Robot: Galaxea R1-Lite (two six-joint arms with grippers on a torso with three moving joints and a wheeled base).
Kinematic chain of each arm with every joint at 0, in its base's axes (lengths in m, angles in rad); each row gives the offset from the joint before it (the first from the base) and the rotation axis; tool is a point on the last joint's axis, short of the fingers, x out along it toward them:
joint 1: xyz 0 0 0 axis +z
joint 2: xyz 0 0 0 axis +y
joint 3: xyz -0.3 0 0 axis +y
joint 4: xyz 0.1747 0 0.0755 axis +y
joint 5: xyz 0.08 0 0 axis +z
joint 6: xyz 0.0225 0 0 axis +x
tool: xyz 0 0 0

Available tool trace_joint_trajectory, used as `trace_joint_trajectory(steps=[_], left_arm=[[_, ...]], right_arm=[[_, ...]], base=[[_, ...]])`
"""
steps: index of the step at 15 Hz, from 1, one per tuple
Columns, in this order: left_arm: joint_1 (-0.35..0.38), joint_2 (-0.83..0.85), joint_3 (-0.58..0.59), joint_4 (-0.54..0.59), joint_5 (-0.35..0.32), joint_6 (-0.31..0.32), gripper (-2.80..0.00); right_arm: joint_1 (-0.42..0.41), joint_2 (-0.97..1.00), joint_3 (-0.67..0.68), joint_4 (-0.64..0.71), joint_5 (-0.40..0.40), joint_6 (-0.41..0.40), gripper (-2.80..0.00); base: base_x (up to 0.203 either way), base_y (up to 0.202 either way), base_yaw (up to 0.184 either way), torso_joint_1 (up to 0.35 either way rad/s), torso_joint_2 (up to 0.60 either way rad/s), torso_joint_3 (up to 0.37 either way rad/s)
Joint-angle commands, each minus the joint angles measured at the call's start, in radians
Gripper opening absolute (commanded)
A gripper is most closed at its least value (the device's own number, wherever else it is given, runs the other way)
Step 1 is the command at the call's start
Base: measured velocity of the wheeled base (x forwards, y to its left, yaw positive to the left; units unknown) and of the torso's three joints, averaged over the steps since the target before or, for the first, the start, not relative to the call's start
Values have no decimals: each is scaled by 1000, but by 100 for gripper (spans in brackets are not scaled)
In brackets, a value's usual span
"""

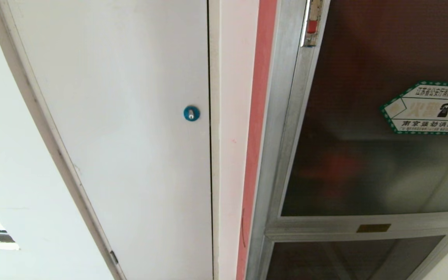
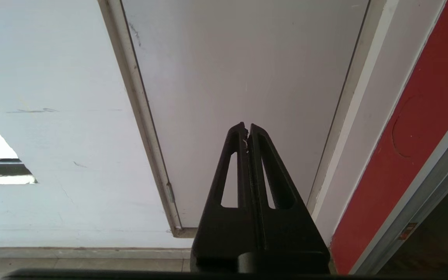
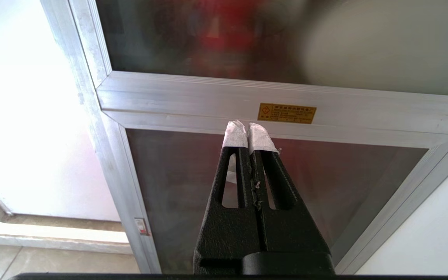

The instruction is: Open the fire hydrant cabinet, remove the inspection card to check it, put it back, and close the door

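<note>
The fire hydrant cabinet [image 1: 286, 163] fills the right of the head view, its silver aluminium frame running beside a red strip. Its door [image 1: 371, 155], a dark tinted glass panel, is closed, with a green-bordered sticker [image 1: 430, 109] at the right and a small red latch [image 1: 312, 25] at the top of its left frame. The inspection card is hidden. Neither arm shows in the head view. My right gripper [image 3: 249, 128], with white-wrapped fingertips, is shut and empty, pointing at the cabinet's crossbar [image 3: 208, 99] and lower glass panel. Shut and empty too, my left gripper [image 2: 246, 128] points at the white door.
A plain white door [image 1: 130, 155] with a blue round lock [image 1: 191, 113] stands left of the cabinet, with white wall beyond it. A shorter dark glass panel [image 1: 344, 258] sits below the crossbar, which carries a small brass plate [image 1: 373, 228]. Tiled floor [image 3: 53, 264] lies below.
</note>
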State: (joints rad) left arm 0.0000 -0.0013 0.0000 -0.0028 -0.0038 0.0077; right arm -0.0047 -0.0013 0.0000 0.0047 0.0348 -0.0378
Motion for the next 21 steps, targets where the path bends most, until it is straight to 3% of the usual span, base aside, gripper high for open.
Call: trace_joint_trajectory(steps=[1, 13, 18, 21], left_arm=[[0, 1, 2, 0, -1, 0, -280], [0, 1, 2, 0, 1, 0, -280], [0, 1, 2, 0, 1, 0, -280], [0, 1, 2, -2, -1, 0, -280]], right_arm=[[0, 0, 0, 0, 0, -1, -280], [0, 0, -2, -6, -4, -3, -280], [0, 43, -177, 47, -11, 3, -280], [3, 181, -315, 79, 44, 5, -280]], base=[[0, 0, 0, 0, 0, 0], [0, 0, 0, 0, 0, 0], [0, 0, 0, 0, 0, 0], [0, 0, 0, 0, 0, 0]])
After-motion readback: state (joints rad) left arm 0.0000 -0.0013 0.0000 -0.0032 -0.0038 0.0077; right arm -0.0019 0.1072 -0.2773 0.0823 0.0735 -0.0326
